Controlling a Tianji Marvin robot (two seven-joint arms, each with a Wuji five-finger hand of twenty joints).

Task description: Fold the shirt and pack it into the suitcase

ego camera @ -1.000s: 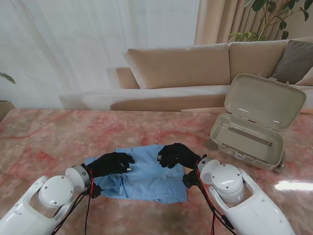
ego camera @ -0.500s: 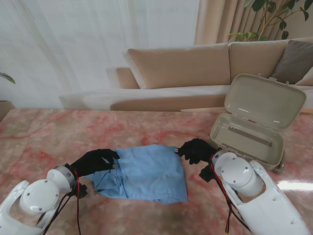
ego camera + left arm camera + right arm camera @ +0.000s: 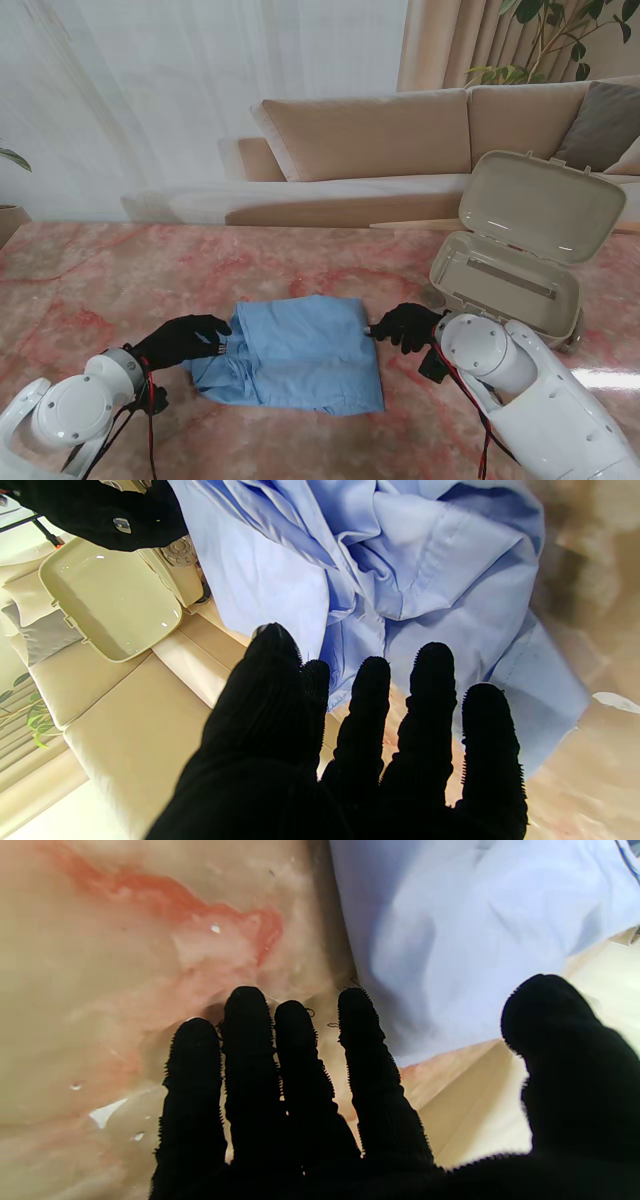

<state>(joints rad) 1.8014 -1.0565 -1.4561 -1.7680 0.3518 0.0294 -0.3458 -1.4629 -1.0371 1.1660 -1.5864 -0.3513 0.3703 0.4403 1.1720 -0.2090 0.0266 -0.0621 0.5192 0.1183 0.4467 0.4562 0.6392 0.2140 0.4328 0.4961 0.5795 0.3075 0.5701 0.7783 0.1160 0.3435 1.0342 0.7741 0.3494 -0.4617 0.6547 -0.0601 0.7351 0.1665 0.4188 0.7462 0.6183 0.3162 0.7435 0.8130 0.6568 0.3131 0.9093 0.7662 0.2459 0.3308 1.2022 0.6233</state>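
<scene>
A light blue shirt (image 3: 295,352), folded into a rough rectangle, lies on the marble table (image 3: 110,290) in front of me. Its left edge is bunched and creased (image 3: 400,580). My left hand (image 3: 183,339), in a black glove, hovers over the shirt's left edge, fingers (image 3: 430,705) spread and holding nothing. My right hand (image 3: 405,326) sits at the shirt's right edge, fingers (image 3: 250,1050) extended over bare table beside the cloth (image 3: 465,930), also holding nothing. The beige suitcase (image 3: 510,285) stands open at the right, lid up.
The open suitcase lid (image 3: 540,205) leans back at the table's far right; the case also shows in the left wrist view (image 3: 107,607). A beige sofa (image 3: 400,140) and curtains stand beyond the table's far edge. A plant (image 3: 555,35) is at the back right.
Both hands slid outward off the top of the shirt, the left to its left edge and the right to its right edge. The shirt lies flatter and mostly uncovered.
</scene>
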